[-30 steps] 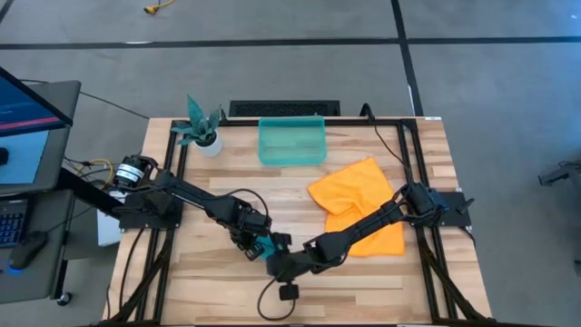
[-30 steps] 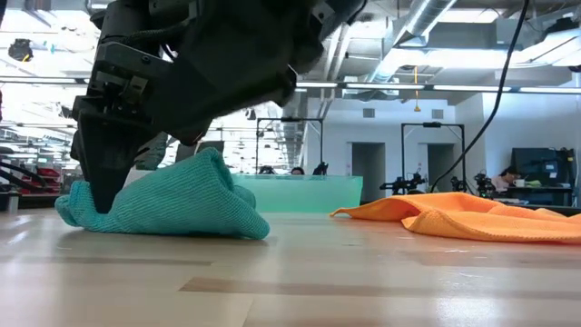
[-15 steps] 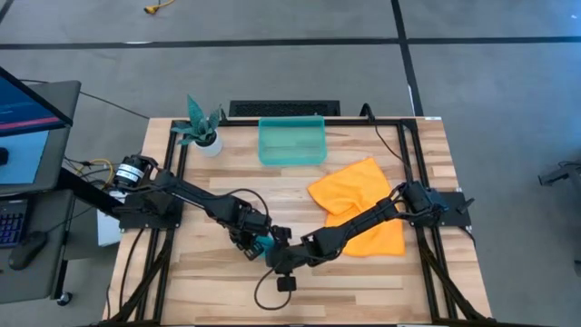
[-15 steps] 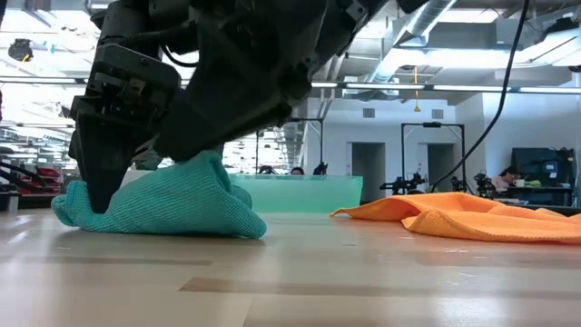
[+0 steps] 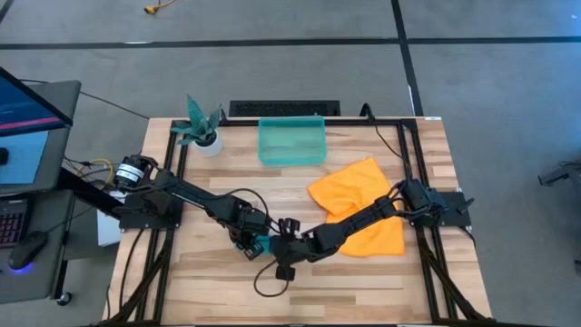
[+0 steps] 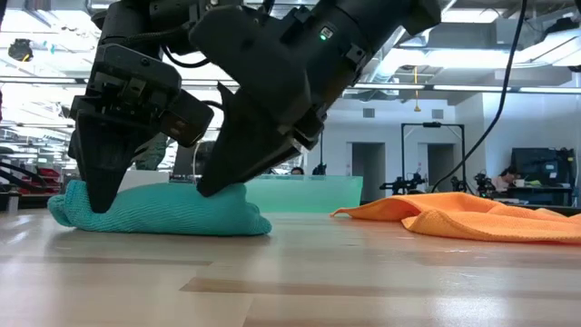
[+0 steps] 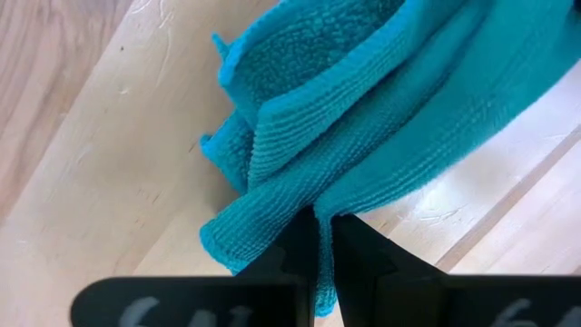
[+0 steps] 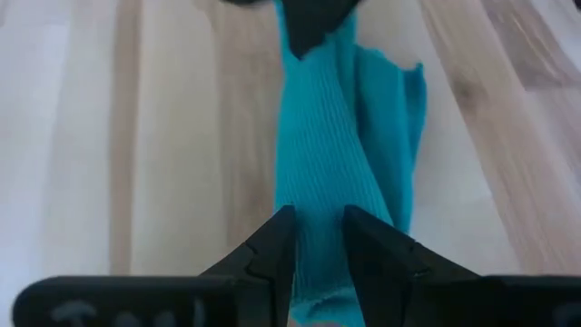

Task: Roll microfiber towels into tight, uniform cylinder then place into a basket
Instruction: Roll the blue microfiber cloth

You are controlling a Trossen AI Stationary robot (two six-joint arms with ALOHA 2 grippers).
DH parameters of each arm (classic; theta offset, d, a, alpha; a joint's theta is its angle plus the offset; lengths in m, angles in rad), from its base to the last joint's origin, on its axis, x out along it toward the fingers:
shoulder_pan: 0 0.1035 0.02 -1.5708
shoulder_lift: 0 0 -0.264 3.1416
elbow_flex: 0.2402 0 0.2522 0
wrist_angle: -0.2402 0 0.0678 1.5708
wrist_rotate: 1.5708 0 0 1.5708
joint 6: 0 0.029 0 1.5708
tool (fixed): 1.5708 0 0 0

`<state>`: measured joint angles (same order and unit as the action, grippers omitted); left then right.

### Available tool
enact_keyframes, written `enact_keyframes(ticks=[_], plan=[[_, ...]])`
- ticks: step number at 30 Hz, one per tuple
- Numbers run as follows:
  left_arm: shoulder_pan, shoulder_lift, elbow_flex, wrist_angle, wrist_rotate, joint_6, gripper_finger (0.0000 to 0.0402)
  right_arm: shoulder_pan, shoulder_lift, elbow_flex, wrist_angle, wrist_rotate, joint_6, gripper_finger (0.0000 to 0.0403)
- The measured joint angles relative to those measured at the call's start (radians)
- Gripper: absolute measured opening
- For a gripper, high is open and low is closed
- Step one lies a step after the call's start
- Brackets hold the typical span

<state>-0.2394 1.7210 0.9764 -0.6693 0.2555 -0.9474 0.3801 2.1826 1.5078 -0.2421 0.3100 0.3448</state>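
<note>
The teal-blue microfiber towel (image 6: 159, 211) lies bunched in a low, long bundle on the wooden table, near the front middle; in the high view only a scrap of it (image 5: 261, 243) shows between the two grippers. My left gripper (image 6: 95, 195) is shut on the bundle's left end. My right gripper (image 6: 227, 182) is part open over its right end. The orange-yellow towel (image 5: 359, 204) lies crumpled flat on the table's right half, under the right arm. The teal basket (image 5: 291, 141) stands at the far middle. My left gripper pinches a folded edge of the teal towel (image 7: 309, 204), several layers, between its two fingers. It comes from above, pointing steeply down. That end rests on the table. My right gripper has the bundle's other end (image 8: 318, 222) between its two fingers (image 8: 275, 243), which lie along the bundle. It slants down from the table's right. The towel lies on the table below it.
A white pot with a teal plant (image 5: 201, 127) stands at the far left corner. A black cable (image 5: 268, 289) loops near the front edge below the grippers. Bare wood lies at the table's front left and front right.
My right gripper has sunk and gone toward the far edge, closer to my left gripper, rolling a little. The towel's raised peak has come down; the bundle now lies low and long on the table.
</note>
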Motion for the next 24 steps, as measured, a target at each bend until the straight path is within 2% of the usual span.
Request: enact_keyframes(ticks=[16, 24], plan=[[0.0, 0.0, 0.0, 0.005, -0.007, -0.034, 0.0012, -0.036, 0.051, 0.004, -0.027, 0.006, 0.068, 0.012], [-0.005, 0.0, 0.0, 0.008, -0.061, 0.113, 0.0012, -0.04, 0.053, 0.003, -0.038, -0.008, 0.074, 0.012]])
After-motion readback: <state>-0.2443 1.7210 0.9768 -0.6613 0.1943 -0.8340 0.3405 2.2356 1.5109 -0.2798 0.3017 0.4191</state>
